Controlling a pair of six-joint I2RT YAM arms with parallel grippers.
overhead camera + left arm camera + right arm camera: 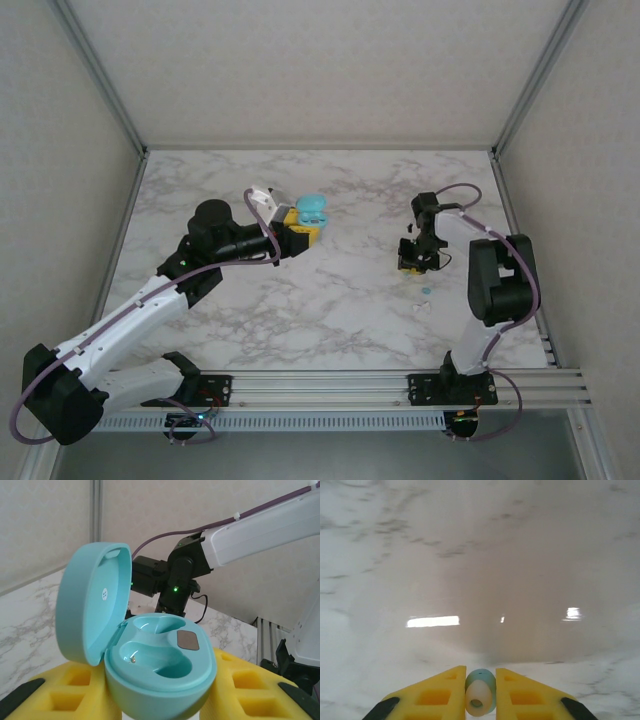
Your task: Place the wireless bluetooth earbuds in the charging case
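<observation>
**One bud pinched, case held open and waiting**

The left gripper point(300, 226) is clamped on the charging case point(160, 670), holding it off the table point(350, 310) with the lid tipped back. Both wells are empty and face up, which makes an easy target. Across the marble, the right gripper point(480, 671) has its yellow fingers closed on one earbud point(480, 692), pale tip towards the camera. The second earbud point(425, 291) lies on the table just beside it, probably next in line.
</observation>
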